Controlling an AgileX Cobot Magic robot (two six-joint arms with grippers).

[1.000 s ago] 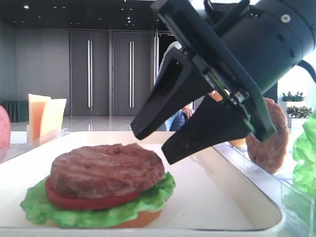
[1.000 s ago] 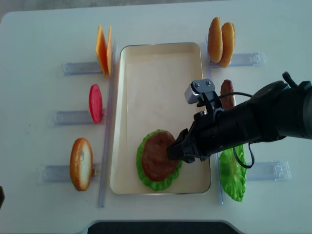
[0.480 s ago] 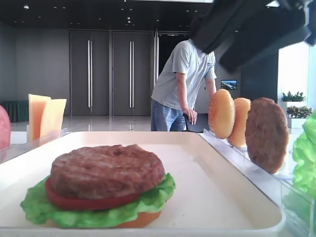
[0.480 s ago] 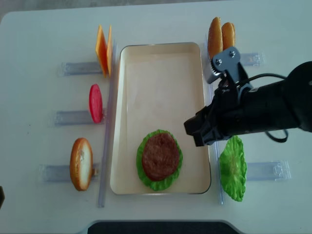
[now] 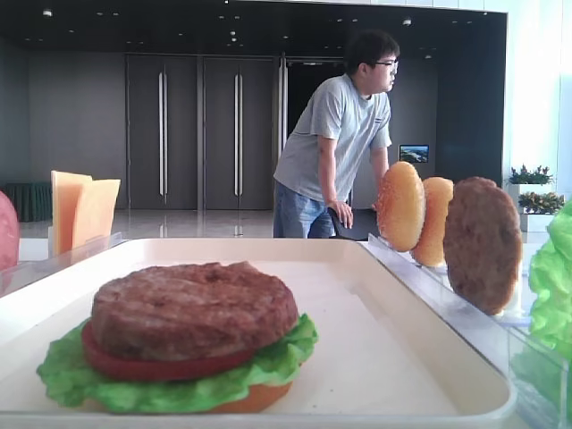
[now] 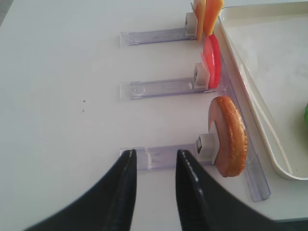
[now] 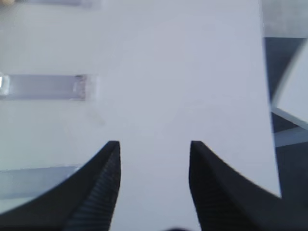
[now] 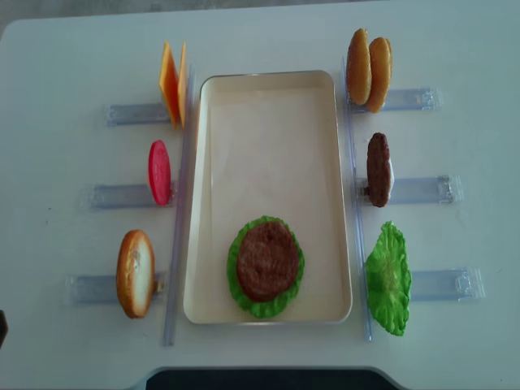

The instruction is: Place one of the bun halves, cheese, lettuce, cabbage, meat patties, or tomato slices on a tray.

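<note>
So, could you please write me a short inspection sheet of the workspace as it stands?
Surface: white table, nothing spilled.
Job's things: tray holds a stack of bun, lettuce, tomato and meat patty; in holders stand cheese, tomato slice, bun half, two bun halves, spare patty and lettuce leaf.
Clutter: nothing seen.
Grippers: left gripper open above a holder; right gripper open over bare table; both empty.
Cables: nothing seen.
Surroundings: a person stands behind the table.

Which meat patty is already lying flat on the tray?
The patty topping the stack on the tray; the other meat patty stands on edge in its holder to the right.
</note>
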